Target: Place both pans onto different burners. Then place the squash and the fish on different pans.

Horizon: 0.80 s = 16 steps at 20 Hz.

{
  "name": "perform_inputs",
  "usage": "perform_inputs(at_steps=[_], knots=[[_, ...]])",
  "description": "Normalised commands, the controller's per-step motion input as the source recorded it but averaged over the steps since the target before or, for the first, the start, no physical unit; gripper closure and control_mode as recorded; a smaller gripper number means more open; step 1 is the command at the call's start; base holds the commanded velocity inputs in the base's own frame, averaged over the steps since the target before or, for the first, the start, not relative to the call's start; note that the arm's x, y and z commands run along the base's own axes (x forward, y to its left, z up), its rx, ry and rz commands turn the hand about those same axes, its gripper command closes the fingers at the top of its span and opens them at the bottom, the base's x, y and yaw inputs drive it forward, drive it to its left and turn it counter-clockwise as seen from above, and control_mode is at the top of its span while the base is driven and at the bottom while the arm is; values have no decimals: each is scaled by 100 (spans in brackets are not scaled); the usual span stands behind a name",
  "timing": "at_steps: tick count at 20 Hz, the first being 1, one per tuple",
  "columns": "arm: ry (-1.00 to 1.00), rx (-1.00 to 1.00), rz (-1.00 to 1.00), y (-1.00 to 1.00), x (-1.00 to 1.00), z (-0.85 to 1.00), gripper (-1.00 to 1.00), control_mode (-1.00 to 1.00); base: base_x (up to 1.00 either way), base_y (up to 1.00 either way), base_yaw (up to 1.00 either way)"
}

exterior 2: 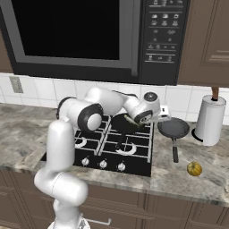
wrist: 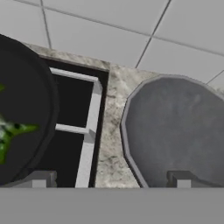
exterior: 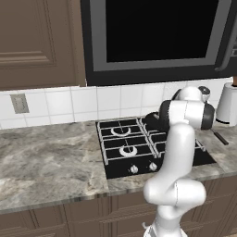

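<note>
Sitting on the back right burner of the hob [exterior 2: 134,165] is one dark pan [exterior 2: 126,124], its handle [exterior 2: 120,141] running toward the front knobs. In the hand view there's a green patch [wrist: 11,133] inside this pan [wrist: 22,113], though I can't really tell what it is from that little bit.

The second pan [exterior 2: 173,127] is off the hob, flat on the stone counter [exterior 2: 188,183] just right of it, with its handle [exterior 2: 175,151] pointing toward the counter's front edge. The hand view has this grey pan [wrist: 179,127] close up on the right, separated from the hob's grate [wrist: 89,135] by a strip of counter.

A small round yellow-orange thing [exterior 2: 194,168] lies on the counter near the front, beyond the tip of that handle and apart from it.

The gripper [exterior 2: 164,112] hangs over the gap between the two pans, roughly above the hob's right edge, with its fingertips [wrist: 41,178] spread wide and nothing between them.

In the left base view the front left burner [exterior: 127,150] and back left burner [exterior: 120,131] are bare. A white paper towel roll [exterior 2: 209,118] stands against the tiled wall to the right of the counter pan. A microwave [exterior 2: 89,36] hangs above the hob.
</note>
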Motion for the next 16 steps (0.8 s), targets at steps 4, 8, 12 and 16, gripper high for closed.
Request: perform_inputs(at_steps=[4, 8, 12, 16], knots=[[0, 0, 0, -38, -30, -25, -100, -100, 0, 0, 0], [0, 0, 0, -36, -30, -15, -100, -100, 0, 0, 0], [0, 0, 0, -32, -31, -5, -100, -100, 0, 0, 0], [0, 0, 0, -31, -31, -4, -100, -100, 0, 0, 0]])
